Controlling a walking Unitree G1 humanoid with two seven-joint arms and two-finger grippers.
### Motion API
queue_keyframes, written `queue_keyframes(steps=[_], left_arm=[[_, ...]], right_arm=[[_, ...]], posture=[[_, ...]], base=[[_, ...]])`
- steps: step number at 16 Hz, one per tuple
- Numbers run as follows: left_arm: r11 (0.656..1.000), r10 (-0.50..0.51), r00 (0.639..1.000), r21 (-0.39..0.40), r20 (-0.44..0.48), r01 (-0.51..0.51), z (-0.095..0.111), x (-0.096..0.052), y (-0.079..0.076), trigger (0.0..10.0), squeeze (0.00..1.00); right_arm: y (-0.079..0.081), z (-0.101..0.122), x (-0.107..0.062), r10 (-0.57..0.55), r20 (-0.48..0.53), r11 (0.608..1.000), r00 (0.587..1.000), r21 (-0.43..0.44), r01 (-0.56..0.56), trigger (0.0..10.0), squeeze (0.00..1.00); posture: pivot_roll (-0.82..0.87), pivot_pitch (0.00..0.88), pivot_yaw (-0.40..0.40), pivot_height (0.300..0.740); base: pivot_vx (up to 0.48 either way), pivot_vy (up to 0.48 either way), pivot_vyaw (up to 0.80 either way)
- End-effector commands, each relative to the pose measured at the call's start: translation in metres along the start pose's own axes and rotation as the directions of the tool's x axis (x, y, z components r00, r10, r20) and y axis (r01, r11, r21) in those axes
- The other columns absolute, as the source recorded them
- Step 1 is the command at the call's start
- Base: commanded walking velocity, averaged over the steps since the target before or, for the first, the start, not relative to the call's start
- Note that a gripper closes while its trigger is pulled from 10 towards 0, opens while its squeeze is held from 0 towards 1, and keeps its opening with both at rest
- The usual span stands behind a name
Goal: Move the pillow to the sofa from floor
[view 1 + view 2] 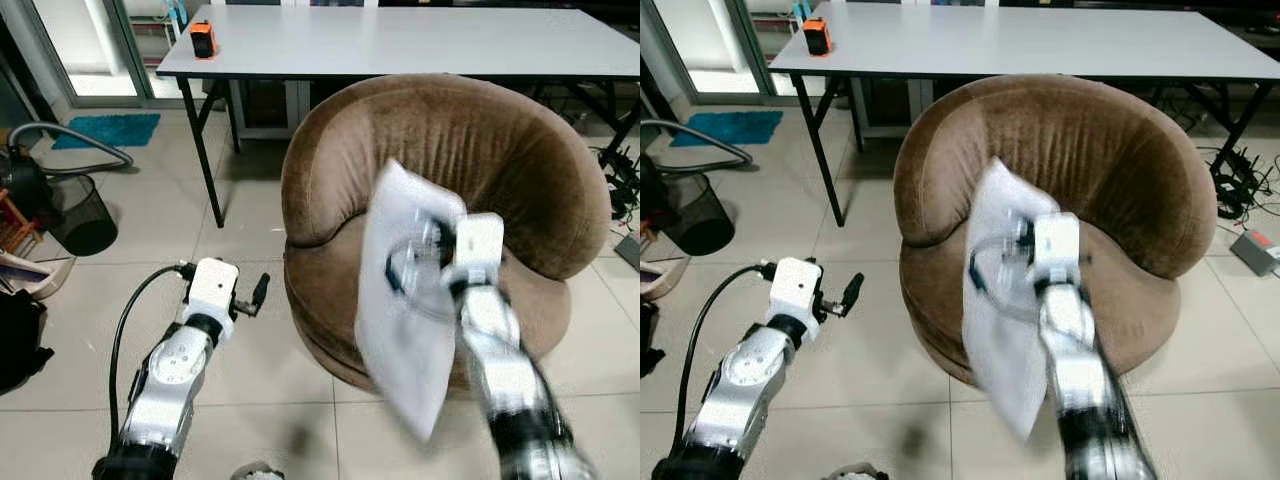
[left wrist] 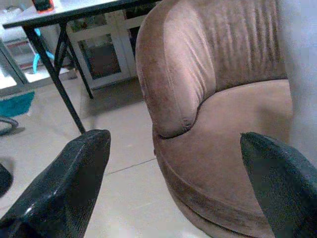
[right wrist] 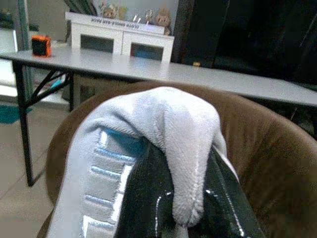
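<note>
- The two head views look forward and down from above, sharing the round brown velvet sofa (image 1: 450,200) and the long white desk (image 1: 1040,40) behind it.
- The left wrist view looks low and near at the sofa's side.
- The right wrist view sits close behind the grey fabric pillow (image 3: 163,129), facing the desk.

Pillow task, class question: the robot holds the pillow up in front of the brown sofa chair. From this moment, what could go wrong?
1. The right gripper pinches only a fold at the top edge of the pillow, and most of the pillow hangs below, so it might slip out.
2. The pillow hangs at the front edge of the sofa seat; released here, it may slide to the floor.
3. The picture is blurred around the right arm, which suggests fast motion that could shake the grip loose.
</note>
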State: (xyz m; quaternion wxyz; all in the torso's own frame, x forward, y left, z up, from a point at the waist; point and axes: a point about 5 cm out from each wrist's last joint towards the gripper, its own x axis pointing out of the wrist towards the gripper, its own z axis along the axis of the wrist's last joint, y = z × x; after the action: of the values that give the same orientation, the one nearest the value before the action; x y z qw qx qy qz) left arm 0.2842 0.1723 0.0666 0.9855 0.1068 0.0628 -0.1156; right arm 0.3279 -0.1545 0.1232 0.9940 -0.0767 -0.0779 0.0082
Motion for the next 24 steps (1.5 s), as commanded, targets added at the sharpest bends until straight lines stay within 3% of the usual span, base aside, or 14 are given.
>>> queue_keyframes(steps=[1, 4, 7, 16, 24], left_arm=[[1.0, -0.004, 1.0, 0.02, 0.012, 0.004, 0.003, 0.004, -0.001, 10.0, 0.0], [1.0, -0.007, 1.0, -0.006, 0.016, 0.008, 0.005, 0.006, -0.003, 10.0, 0.0], [0.999, 0.027, 1.0, -0.018, 0.008, -0.027, 0.002, 0.004, 0.003, 10.0, 0.0], [0.998, -0.026, 1.0, 0.05, 0.016, 0.026, 0.007, 0.008, 0.0, 10.0, 0.0], [0.997, -0.048, 0.999, 0.055, -0.005, 0.048, 0.003, 0.008, -0.004, 10.0, 0.0]], right_arm=[[-0.005, 0.012, 0.01, -0.035, 0.041, 0.999, 0.999, 0.01, 0.034, 10.0, 0.0], [-0.01, 0.02, 0.036, -0.092, 0.029, 0.996, 0.995, -0.014, 0.093, 10.0, 0.0], [-0.007, 0.016, 0.042, -0.054, 0.009, 0.998, 0.999, -0.033, 0.054, 10.0, 0.0], [-0.008, 0.004, 0.039, -0.071, -0.003, 0.997, 0.997, -0.033, 0.071, 10.0, 0.0], [-0.004, -0.003, 0.037, -0.06, -0.018, 0.998, 0.998, -0.003, 0.06, 10.0, 0.0]], posture=[[0.1, 0.0, -0.001, 0.74], [0.12, 0.0, -0.008, 0.74], [0.14, 0.0, -0.021, 0.74], [0.13, 0.0, 0.001, 0.74], [0.13, 0.0, 0.002, 0.74]], base=[[0.0, 0.0, 0.0], [0.0, 0.0, 0.0], [0.416, 0.0, 0.0], [0.48, 0.0, 0.0], [0.48, 0.0, -0.75]])
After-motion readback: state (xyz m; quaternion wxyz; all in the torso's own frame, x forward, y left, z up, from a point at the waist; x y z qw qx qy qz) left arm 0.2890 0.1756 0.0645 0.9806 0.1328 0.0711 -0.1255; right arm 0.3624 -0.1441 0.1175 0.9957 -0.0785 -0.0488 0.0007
